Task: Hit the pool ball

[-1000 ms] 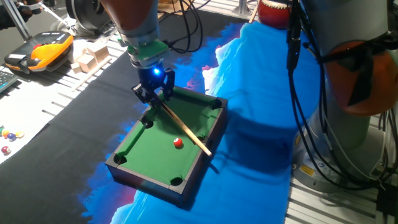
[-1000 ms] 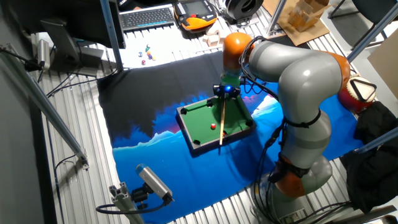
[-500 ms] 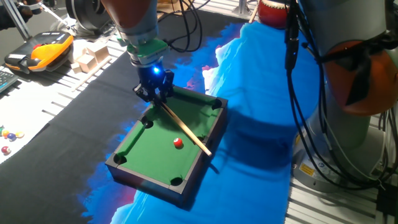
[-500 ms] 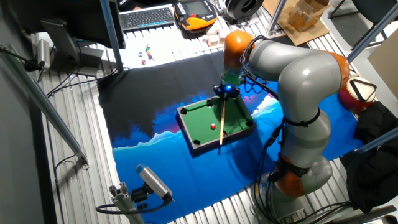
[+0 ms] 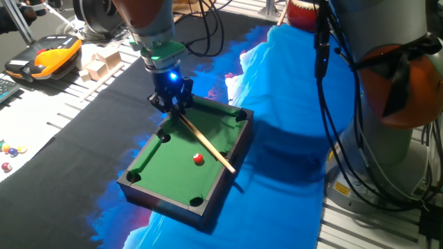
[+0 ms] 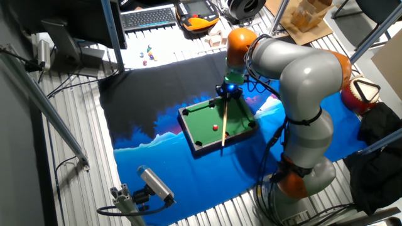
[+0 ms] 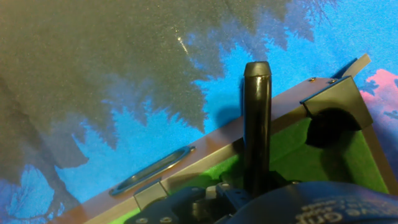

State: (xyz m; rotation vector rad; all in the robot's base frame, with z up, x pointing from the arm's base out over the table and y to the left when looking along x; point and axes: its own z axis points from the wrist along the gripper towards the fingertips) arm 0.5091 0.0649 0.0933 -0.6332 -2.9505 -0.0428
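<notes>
The miniature green pool table (image 5: 166, 162) stands on a blue and black cloth; it also shows in the other fixed view (image 6: 204, 119). The tiny red pool ball (image 5: 199, 159) (image 6: 215, 127) rests on the felt near the table's middle. My gripper (image 5: 172, 105) (image 6: 225, 94) hovers over the table's far rim, shut on the end of a thin wooden cue stick (image 5: 208, 146) (image 6: 223, 122). The cue slants across the felt and passes close beside the ball. The hand view shows the cue's black butt end, the table's rim and a corner pocket (image 7: 328, 121); the ball is out of that view.
Small multicoloured balls (image 5: 8, 151) (image 6: 149, 55) lie in a loose cluster off the cloth. An orange device (image 5: 45, 55) and wooden blocks (image 5: 100, 62) sit at the far left. A keyboard (image 6: 149, 16) lies behind. The arm's base and cables (image 5: 387, 104) stand to the right.
My gripper has stayed in place. The cue and the red ball stay where they were.
</notes>
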